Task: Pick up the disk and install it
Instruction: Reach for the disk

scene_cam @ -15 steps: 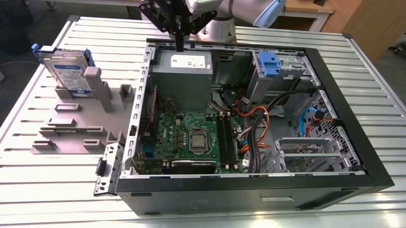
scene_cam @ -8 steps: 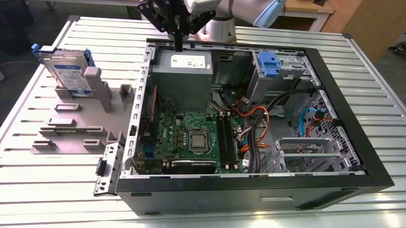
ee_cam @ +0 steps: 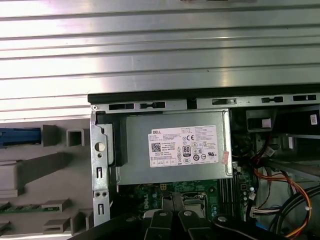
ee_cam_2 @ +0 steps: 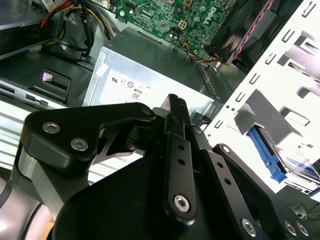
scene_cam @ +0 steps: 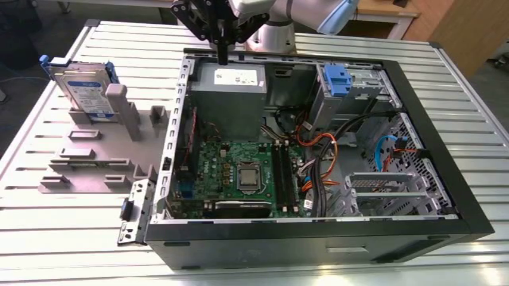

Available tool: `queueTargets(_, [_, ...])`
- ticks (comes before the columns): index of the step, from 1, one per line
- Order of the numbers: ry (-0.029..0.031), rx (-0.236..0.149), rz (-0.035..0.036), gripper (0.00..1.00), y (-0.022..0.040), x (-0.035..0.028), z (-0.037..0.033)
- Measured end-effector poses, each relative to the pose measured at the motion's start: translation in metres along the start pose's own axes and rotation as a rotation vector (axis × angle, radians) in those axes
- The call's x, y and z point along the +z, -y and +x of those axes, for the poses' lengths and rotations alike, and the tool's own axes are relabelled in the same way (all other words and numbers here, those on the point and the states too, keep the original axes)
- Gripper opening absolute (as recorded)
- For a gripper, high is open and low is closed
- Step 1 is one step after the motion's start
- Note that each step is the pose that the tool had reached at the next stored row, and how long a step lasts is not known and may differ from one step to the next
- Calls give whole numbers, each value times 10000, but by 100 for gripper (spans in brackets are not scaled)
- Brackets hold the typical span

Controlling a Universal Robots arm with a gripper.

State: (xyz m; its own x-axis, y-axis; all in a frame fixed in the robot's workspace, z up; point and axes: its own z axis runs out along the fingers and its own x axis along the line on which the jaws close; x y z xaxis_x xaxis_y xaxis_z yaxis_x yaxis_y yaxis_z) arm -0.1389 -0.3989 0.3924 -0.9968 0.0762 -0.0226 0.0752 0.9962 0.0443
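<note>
The disk point(scene_cam: 83, 89), a silver hard drive with a blue-and-white label and a blue carrier frame, stands upright in a grey holder point(scene_cam: 104, 149) on the table at the exterior view's left. Its blue frame edge also shows in the first wrist view point(ee_cam: 20, 136) and the second wrist view point(ee_cam_2: 267, 152). My gripper point(scene_cam: 223, 55) hangs over the back rim of the open computer case point(scene_cam: 413, 119), well to the exterior view's right of the disk. Its fingers point(ee_cam_2: 175, 107) are shut together with nothing between them. The gripper point(ee_cam: 172, 217) looks down on the case's rear edge.
Directly below the gripper sits a grey metal power supply with a white sticker point(scene_cam: 230, 89) point(ee_cam: 175, 150). A blue latch piece point(scene_cam: 338, 80) stands in the drive bay at the back right. The motherboard point(scene_cam: 238, 173) and cables point(scene_cam: 334, 155) fill the case floor.
</note>
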Motion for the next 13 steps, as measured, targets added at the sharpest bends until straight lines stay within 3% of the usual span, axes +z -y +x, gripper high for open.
queueTargets(13, [-3, 0, 1, 11, 2, 0, 26])
